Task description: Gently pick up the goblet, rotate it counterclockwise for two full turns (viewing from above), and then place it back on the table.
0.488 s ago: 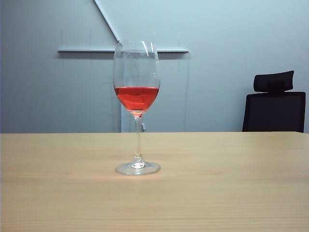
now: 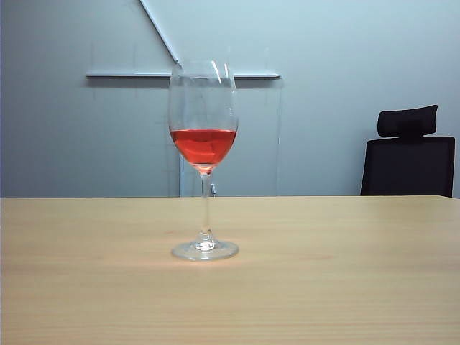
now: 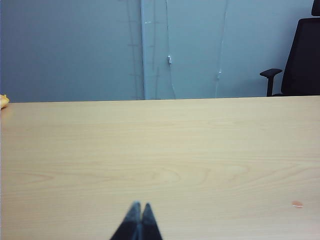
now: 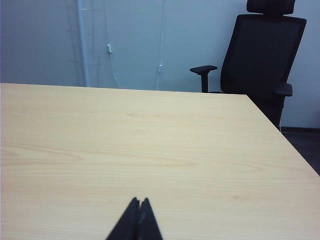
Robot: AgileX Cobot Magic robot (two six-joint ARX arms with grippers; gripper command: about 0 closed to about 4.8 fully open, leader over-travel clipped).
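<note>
The goblet (image 2: 204, 158), a tall clear glass with red liquid in its bowl, stands upright on the light wood table (image 2: 345, 273) in the exterior view, a little left of centre. Neither arm appears in that view. In the left wrist view my left gripper (image 3: 138, 206) is shut, its dark fingertips pressed together over bare tabletop (image 3: 200, 150), with nothing held. My right gripper (image 4: 139, 200) in the right wrist view is likewise shut and empty above the table (image 4: 150, 140). The goblet shows in neither wrist view.
A black office chair (image 2: 408, 154) stands behind the table's far right edge, also seen as the chair (image 4: 265, 55) in the right wrist view. A small yellow object (image 3: 3, 101) lies at the table's far edge in the left wrist view. A faint reddish spot (image 3: 297, 203) marks the tabletop.
</note>
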